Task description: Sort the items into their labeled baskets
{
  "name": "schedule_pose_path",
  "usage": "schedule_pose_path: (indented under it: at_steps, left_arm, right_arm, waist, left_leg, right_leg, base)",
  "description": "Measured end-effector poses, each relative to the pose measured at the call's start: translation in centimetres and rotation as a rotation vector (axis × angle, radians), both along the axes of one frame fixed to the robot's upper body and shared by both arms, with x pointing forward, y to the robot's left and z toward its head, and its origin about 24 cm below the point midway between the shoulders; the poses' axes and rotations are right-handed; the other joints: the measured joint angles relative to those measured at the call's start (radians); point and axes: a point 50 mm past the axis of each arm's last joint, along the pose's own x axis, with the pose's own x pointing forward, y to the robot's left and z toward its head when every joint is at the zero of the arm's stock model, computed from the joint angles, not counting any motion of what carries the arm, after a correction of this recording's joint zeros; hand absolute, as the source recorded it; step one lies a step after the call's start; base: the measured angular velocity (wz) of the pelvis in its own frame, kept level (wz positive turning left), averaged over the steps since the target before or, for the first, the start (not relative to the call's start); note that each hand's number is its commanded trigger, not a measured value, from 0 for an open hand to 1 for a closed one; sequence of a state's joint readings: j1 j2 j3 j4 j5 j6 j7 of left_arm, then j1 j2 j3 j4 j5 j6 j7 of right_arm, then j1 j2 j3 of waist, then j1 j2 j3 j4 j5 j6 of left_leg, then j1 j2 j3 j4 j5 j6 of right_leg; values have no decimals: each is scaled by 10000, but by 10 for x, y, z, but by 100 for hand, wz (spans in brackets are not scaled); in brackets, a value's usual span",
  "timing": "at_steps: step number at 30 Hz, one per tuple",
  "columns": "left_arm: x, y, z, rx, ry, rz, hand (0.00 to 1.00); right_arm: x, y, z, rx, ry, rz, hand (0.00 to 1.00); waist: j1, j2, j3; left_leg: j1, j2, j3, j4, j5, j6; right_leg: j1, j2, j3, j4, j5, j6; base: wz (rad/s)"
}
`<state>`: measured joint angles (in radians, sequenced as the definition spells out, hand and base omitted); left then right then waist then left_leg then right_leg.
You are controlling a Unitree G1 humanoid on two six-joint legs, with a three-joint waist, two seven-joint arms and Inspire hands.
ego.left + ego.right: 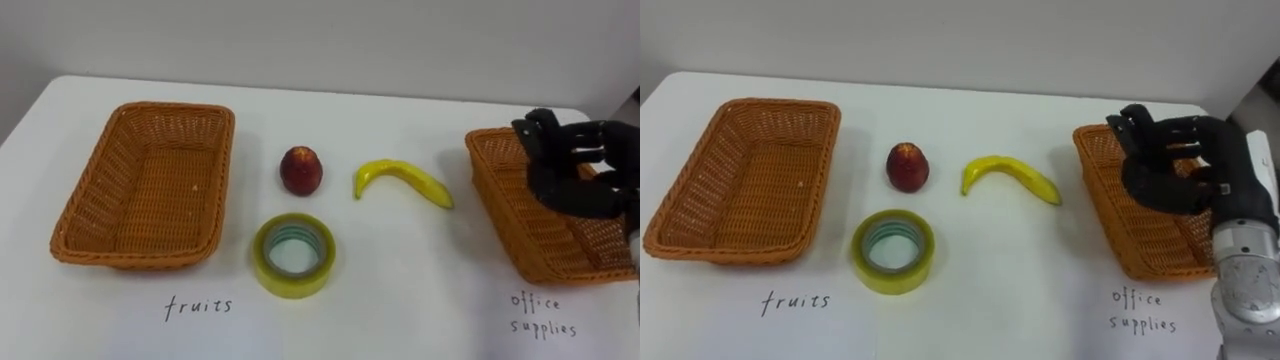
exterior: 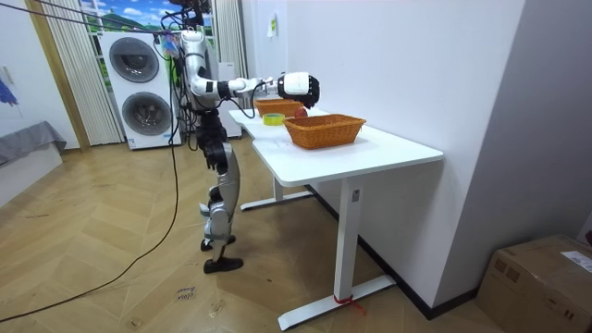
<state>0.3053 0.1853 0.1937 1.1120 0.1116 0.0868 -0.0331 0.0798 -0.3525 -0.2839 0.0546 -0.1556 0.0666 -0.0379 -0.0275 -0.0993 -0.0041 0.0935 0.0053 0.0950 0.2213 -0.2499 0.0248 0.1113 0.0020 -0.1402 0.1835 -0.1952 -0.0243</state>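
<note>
My right robot hand [image 1: 1175,170] hovers holding a black object, fingers nearly closed, over the basket [image 1: 1108,205]; I'd release it, swing left, drop low, pinch the tape [image 1: 893,250] by its rim.

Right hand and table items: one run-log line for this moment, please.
right hand: nearly closed, above office supplies basket | fruits basket: empty | apple, banana, tape roll: on table between baskets, unsorted

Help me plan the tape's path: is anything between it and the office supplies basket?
Nothing squarely: bare table separates tape roll and office supplies basket. The banana lies just beyond that line, and the right hand hovers above the basket.
</note>
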Motion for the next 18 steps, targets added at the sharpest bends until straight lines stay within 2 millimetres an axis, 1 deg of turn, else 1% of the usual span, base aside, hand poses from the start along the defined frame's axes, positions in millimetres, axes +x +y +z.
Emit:
schedule_pose_path:
  at_steps: [3,5,8,10,12,15,18]
  left_arm:
    - [2,0,0,21,-42,-6,0]
    - [2,1,0,27,-13,7,0]
    - [2,1,1,54,3,91,0]
    - [2,3,1,109,-39,197,0]
    - [2,3,1,116,-27,201,0]
    - [1,3,1,132,62,207,0]
    - [0,4,1,137,142,226,0]
  right_arm:
    - [-4,-8,-13,141,633,-278,100]
    - [-7,-11,-21,294,1090,-417,100]
    - [-7,-11,-22,211,1333,-322,100]
    - [-7,-12,-22,200,1401,-277,100]
    - [-7,-12,-22,131,1443,-234,100]
    - [-7,-14,-20,-176,1605,-136,100]
    - [-7,-15,-22,-455,1894,-87,100]
  waist:
    - [-1,23,-10]
    - [-29,66,-34]
    - [-5,116,-65]
    - [-15,105,-63]
    - [-16,61,-45]
    - [-8,-44,3]
    - [2,-81,-14]
  left_leg:
    - [-48,16,1,-4,0,1]
    - [-98,34,10,-5,1,0]
    - [-109,40,70,-6,5,-4]
    - [-111,43,70,-3,6,-6]
    - [-112,40,69,-2,6,-5]
    - [-122,31,27,2,11,5]
    - [-122,31,24,11,11,6]
  right_leg:
    - [-63,-8,3,16,1,1]
    - [-111,-8,1,22,1,1]
    - [-150,-6,18,40,1,1]
    - [-148,-7,12,40,1,0]
    - [-148,-20,13,39,1,0]
    - [-147,-23,10,25,0,1]
    - [-150,-23,-2,24,-1,2]
  base:
    - [0]
    - [0]
    - [-5]
    - [0]
    - [0]
    - [0]
    - [0]
